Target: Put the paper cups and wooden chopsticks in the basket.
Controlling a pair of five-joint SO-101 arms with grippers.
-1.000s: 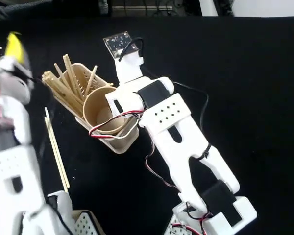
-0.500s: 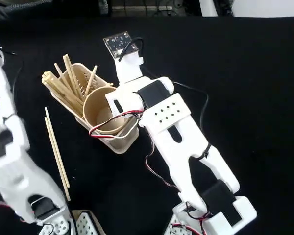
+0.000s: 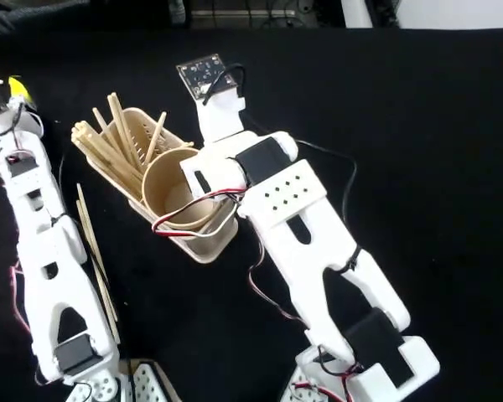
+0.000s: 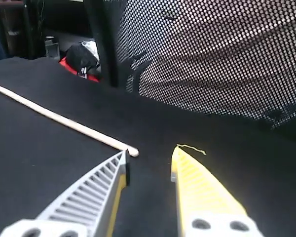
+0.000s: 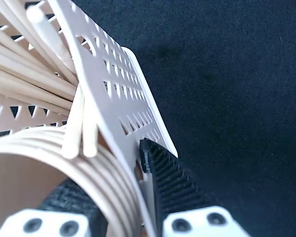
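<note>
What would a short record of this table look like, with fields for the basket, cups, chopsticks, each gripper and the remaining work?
basket: on the black table
paper cups: stacked inside the basket
bundle of chopsticks: in the basket, leaning out over its rim
loose chopsticks: flat on the table beside the basket
left gripper: open, close to the end of a lone chopstick
right gripper: shut on the paper cups, one finger inside
remaining: the chopsticks on the table
</note>
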